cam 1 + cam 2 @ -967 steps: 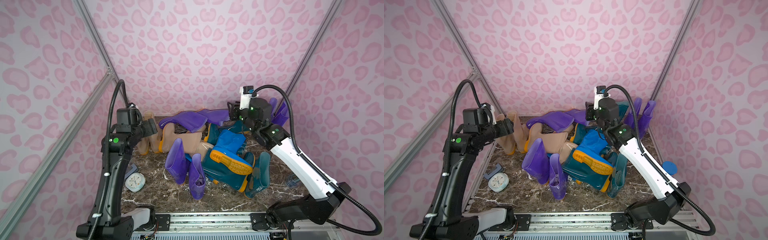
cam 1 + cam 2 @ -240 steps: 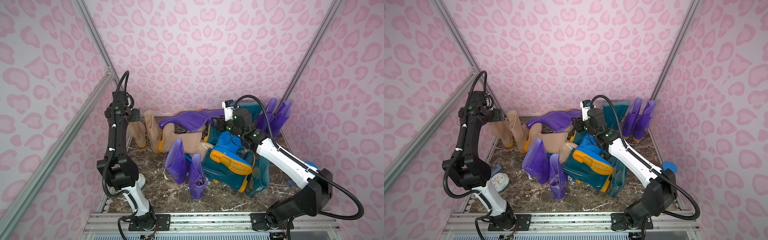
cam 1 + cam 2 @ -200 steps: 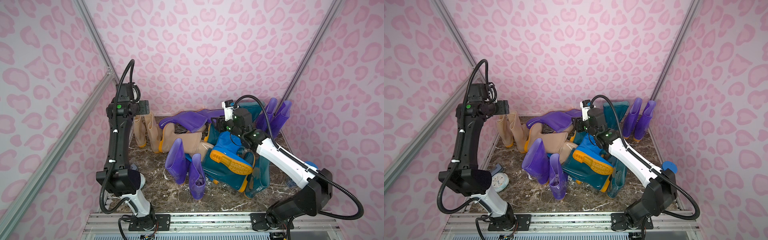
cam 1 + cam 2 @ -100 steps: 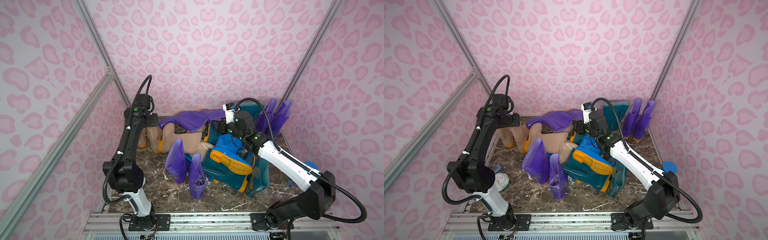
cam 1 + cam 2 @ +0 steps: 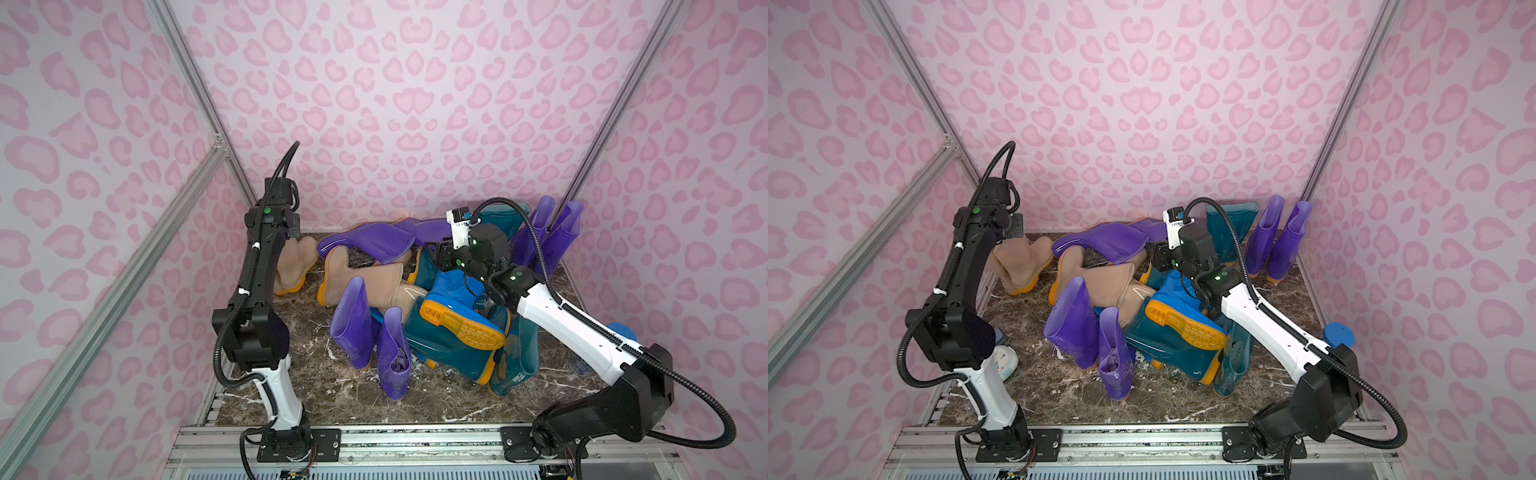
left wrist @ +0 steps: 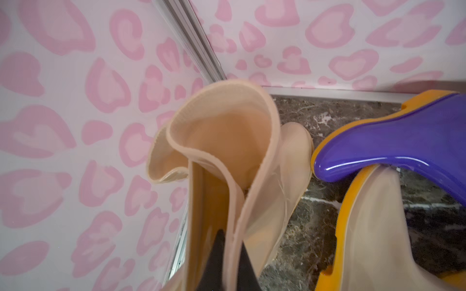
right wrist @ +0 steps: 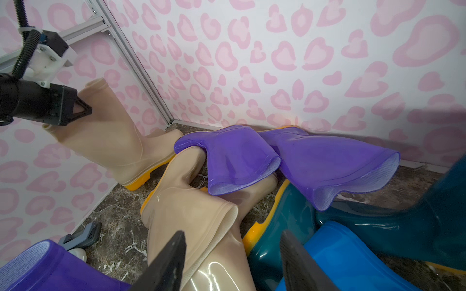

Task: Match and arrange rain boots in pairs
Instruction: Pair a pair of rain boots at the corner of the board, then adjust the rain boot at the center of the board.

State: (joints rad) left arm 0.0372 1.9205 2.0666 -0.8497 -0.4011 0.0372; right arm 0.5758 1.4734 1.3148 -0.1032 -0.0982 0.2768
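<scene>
- Top views: the left gripper (image 5: 293, 227) is closed on the shaft rim of an upright beige boot (image 5: 298, 262) in the far left corner of the tabletop (image 5: 332, 399). Gripping at the rim appears meant to keep the boot standing while it is squared against the wall. The right gripper (image 5: 1156, 257) hangs over the central pile (image 5: 1167, 345) of mixed rain boots and holds nothing. A purple pair (image 5: 1279, 239) stands upright at the far right and looks sorted.
- Left wrist: the fingertips (image 6: 219, 254) pinch one wall of the beige shaft, one inside and one outside. What appears to be a second beige shaft (image 6: 161, 161) presses against it on the wall side, which suggests a pair being formed.
- Right wrist: the jaws stand wide apart above a lying beige boot (image 7: 191, 219) and a blue boot (image 7: 348, 254). They grip neither and are probably lining up the next pick.
</scene>
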